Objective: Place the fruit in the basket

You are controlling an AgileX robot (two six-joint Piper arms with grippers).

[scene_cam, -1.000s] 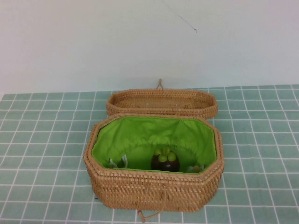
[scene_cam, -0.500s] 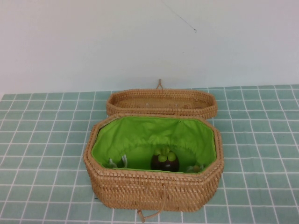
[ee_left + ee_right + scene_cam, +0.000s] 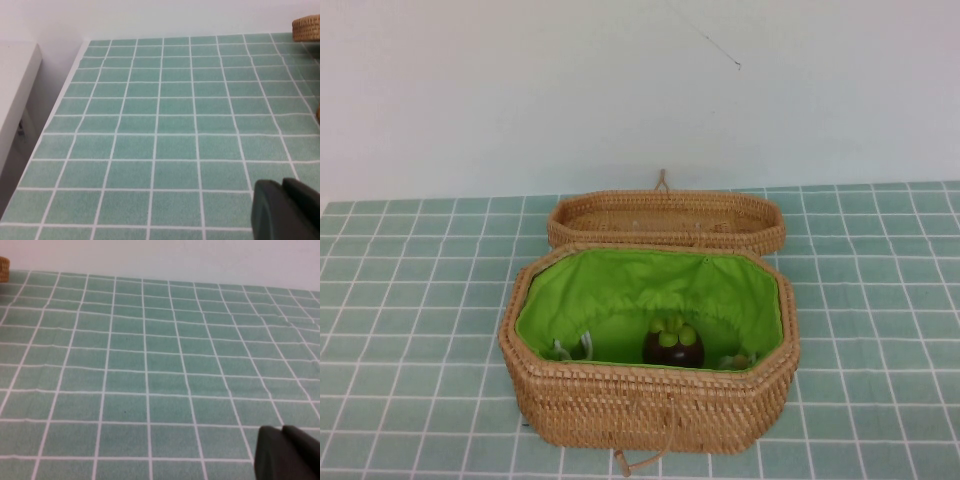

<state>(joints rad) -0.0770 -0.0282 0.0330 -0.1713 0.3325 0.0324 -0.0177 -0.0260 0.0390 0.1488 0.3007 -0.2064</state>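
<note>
Wicker basket [image 3: 650, 400] holds the fruit [image 3: 673, 345] unmoved, so I judge the job done; my left gripper [image 3: 285, 210] and right gripper [image 3: 285, 452] sit back over bare tiled table [image 3: 410, 300], and their jaws are closed.

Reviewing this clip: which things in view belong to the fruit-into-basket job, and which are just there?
Part of the job:
- fruit, already inside the basket
- basket, lid open
- left gripper, away over bare tiles
- right gripper, away over bare tiles

Just there:
- small pale items on the lining, unclear
- tiled table
</note>
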